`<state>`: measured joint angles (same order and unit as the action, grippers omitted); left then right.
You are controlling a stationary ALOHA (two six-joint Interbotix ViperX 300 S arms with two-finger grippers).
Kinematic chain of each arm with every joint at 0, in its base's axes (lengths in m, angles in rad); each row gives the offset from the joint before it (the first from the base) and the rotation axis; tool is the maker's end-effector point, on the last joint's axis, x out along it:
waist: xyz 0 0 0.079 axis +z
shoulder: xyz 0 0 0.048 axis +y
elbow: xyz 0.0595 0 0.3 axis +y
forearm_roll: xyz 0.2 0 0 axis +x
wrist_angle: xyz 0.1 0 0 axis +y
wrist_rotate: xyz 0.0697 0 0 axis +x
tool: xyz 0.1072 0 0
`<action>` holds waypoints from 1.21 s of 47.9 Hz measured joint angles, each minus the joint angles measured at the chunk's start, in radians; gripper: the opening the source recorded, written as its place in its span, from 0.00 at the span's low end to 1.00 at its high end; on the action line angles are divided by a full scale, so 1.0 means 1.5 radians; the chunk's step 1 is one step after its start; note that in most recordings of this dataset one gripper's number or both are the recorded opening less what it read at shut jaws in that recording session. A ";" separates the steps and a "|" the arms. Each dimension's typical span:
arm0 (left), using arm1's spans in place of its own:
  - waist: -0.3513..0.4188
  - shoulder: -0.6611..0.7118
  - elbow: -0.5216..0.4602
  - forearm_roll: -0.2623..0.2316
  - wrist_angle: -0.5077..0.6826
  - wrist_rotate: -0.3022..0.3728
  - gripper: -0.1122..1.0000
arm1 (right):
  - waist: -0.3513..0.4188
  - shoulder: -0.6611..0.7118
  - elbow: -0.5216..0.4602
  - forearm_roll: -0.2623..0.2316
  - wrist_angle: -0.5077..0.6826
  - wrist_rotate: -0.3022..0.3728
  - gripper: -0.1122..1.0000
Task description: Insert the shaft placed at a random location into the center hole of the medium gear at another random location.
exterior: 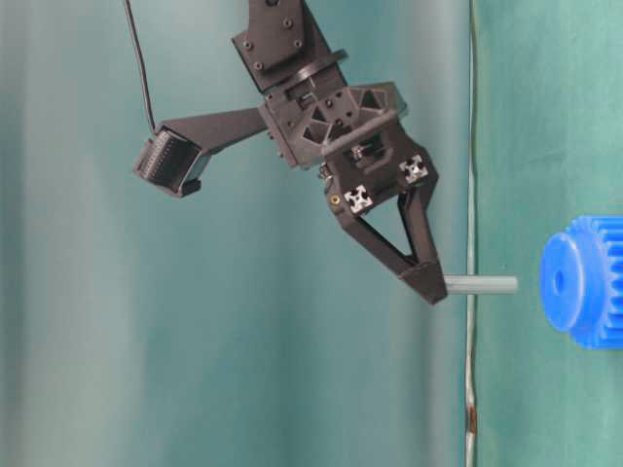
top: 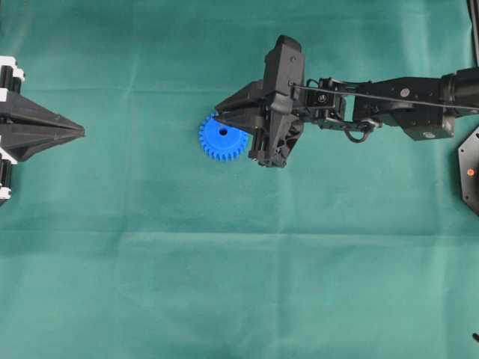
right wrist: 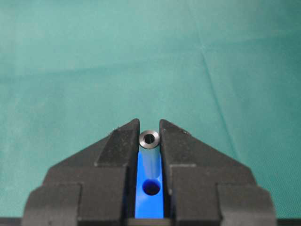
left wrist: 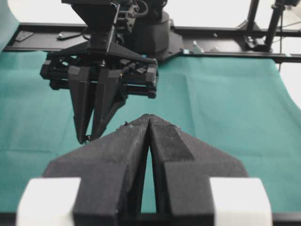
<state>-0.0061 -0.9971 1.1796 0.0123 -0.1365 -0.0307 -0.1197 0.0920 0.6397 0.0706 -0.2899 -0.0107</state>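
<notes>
The blue medium gear [top: 223, 139] lies flat on the green cloth, its center hole [top: 223, 132] dark in the raised hub. My right gripper [top: 218, 112] hangs over the gear's rim, shut on the grey shaft [exterior: 482, 285]. In the table-level view the shaft sticks out past the fingertips toward the gear [exterior: 584, 280], with a small gap between its end and the hub. The right wrist view looks down the shaft [right wrist: 149, 139], clamped between the pads, with the gear [right wrist: 149, 207] and its center hole [right wrist: 151, 187] behind it. My left gripper [top: 81, 133] rests at the far left, shut and holding nothing.
Green cloth [top: 239, 284] covers the table. A black mount [top: 469, 170] sits at the right edge. A black frame rail [left wrist: 225, 42] and the right arm's base run along the far side in the left wrist view. A thin cable [exterior: 471, 389] crosses the table-level view.
</notes>
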 measured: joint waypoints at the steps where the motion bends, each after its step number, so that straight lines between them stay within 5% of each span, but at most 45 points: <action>1: 0.000 0.001 0.000 0.001 0.000 0.000 0.10 | 0.000 0.001 0.000 0.000 0.000 0.001 0.22; 58: 0.000 0.001 -0.001 0.000 0.000 0.001 0.10 | 0.003 0.095 0.000 0.026 -0.038 0.001 0.22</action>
<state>-0.0061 -0.9956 1.1781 0.0123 -0.1365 -0.0291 -0.1150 0.2347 0.6397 0.1089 -0.3467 -0.0092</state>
